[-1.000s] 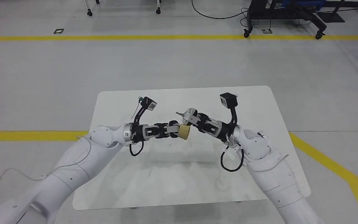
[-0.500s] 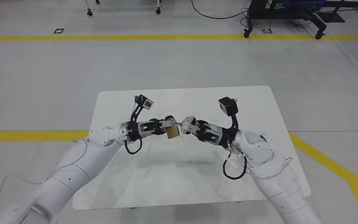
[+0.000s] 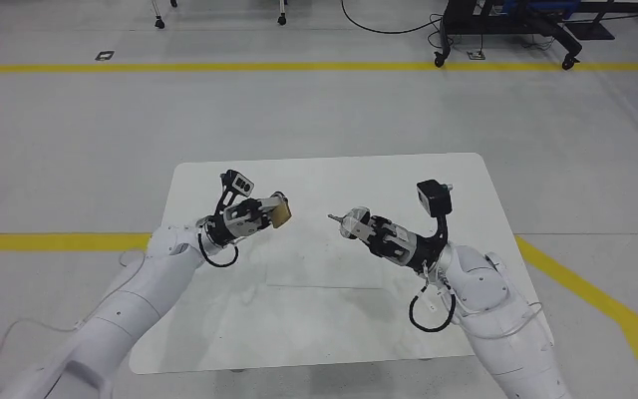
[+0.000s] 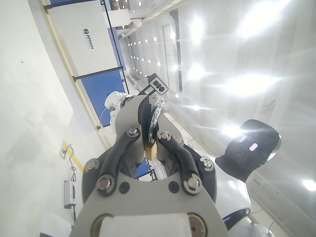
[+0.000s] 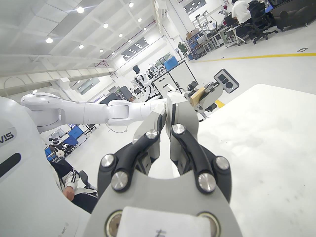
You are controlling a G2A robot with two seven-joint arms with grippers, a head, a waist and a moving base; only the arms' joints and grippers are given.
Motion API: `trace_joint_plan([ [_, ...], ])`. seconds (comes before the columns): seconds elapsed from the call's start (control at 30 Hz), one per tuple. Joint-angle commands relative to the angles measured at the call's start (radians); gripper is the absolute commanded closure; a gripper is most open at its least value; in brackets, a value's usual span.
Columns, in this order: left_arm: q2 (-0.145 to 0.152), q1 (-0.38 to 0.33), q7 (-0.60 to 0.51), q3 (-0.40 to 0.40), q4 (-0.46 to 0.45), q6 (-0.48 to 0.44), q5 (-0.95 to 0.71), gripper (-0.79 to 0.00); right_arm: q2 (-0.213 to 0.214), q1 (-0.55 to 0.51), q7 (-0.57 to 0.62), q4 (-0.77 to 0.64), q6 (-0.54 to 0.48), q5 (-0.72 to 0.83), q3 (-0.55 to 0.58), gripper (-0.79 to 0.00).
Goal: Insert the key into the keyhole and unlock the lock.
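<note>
The brass lock (image 3: 282, 211) is clenched in the left claw (image 3: 269, 213) above the worktop (image 3: 329, 299), well apart from the key (image 3: 335, 216) pinched in the right claw (image 3: 351, 221), so I'd square the key's tip to the lock's face first, then close the gap slowly and straight.
</note>
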Motion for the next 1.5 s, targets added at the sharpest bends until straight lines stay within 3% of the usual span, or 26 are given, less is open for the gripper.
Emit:
trace_joint_plan([
  [0.0,0.000,0.000,0.000,0.000,0.000,0.000,0.000,0.000,0.000,0.000,0.000,0.000,0.000,0.000,0.000,0.000],
  [0.13,0.002,0.009,0.038,-0.010,-0.011,0.007,0.010,0.000,0.000,0.000,0.000,0.000,0.000,0.000,0.000,0.000],
  [0.23,-0.001,0.064,0.101,-0.059,-0.091,0.045,-0.105,0.000,0.000,-0.002,-0.007,-0.004,0.009,-0.012,-0.001,0.000],
  [0.37,-0.017,0.108,0.219,-0.077,-0.139,0.115,-0.176,0.000,-0.016,-0.003,-0.221,-0.042,0.116,-0.310,-0.014,0.000],
  [0.43,-0.027,0.109,0.292,-0.066,-0.157,0.176,-0.162,0.000,-0.029,-0.014,-0.315,-0.058,0.147,-0.368,-0.063,0.000],
  [0.53,-0.039,0.102,0.359,-0.061,-0.171,0.180,-0.106,0.000,-0.045,-0.018,-0.411,-0.068,0.206,-0.436,-0.115,0.000],
  [0.83,-0.079,0.088,0.405,-0.074,-0.166,0.027,0.027,0.000,-0.069,-0.052,-0.476,-0.103,0.366,-0.369,-0.175,0.000],
  [1.2,-0.111,0.081,0.412,-0.107,-0.125,-0.050,0.144,0.000,-0.080,-0.071,-0.478,-0.123,0.426,-0.343,-0.171,0.000],
  [1.47,-0.124,0.096,0.412,-0.146,-0.125,-0.035,0.167,0.000,-0.096,-0.048,-0.509,-0.080,0.467,-0.350,-0.194,0.000],
])
